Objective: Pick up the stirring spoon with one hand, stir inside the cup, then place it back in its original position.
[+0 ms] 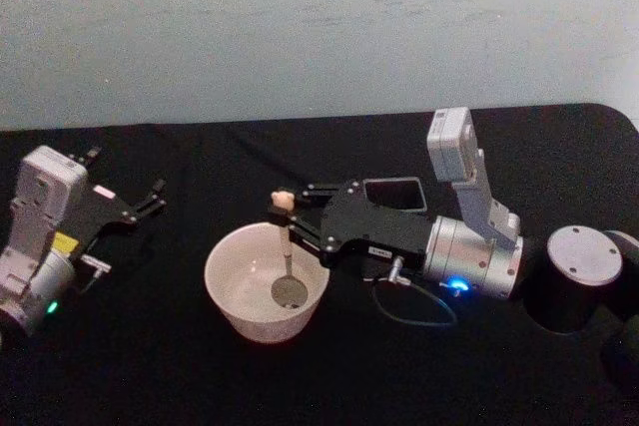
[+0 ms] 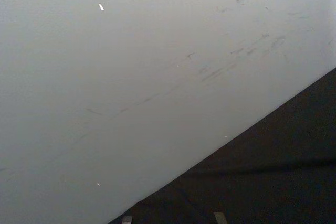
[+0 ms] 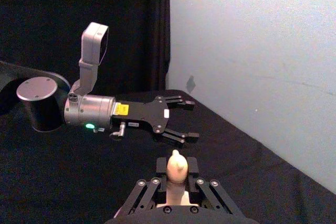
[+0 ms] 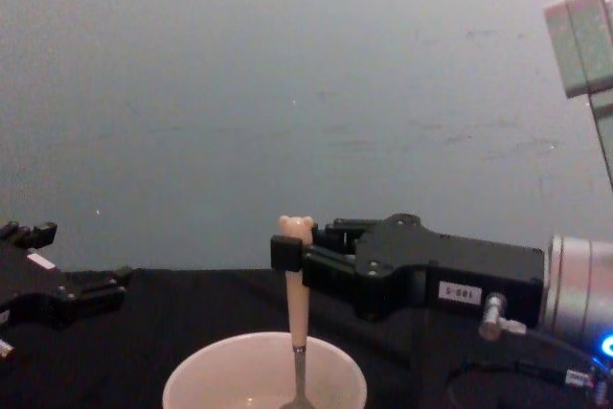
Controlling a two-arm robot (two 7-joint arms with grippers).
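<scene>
Stirring seems the step in hand: the right tool (image 1: 284, 214) is clamped on the stirring spoon (image 1: 287, 254), which stands upright with its bowl inside the cup (image 1: 262, 324). Putting it back is not yet done. The left tool (image 3: 190, 120) is idle at the left, fingers spread.

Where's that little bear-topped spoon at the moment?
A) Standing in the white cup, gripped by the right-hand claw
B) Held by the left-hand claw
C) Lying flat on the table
A: the right gripper is shut on the stirring spoon by its handle, its metal bowl down in the cup; the left gripper sits open at the left.
</scene>
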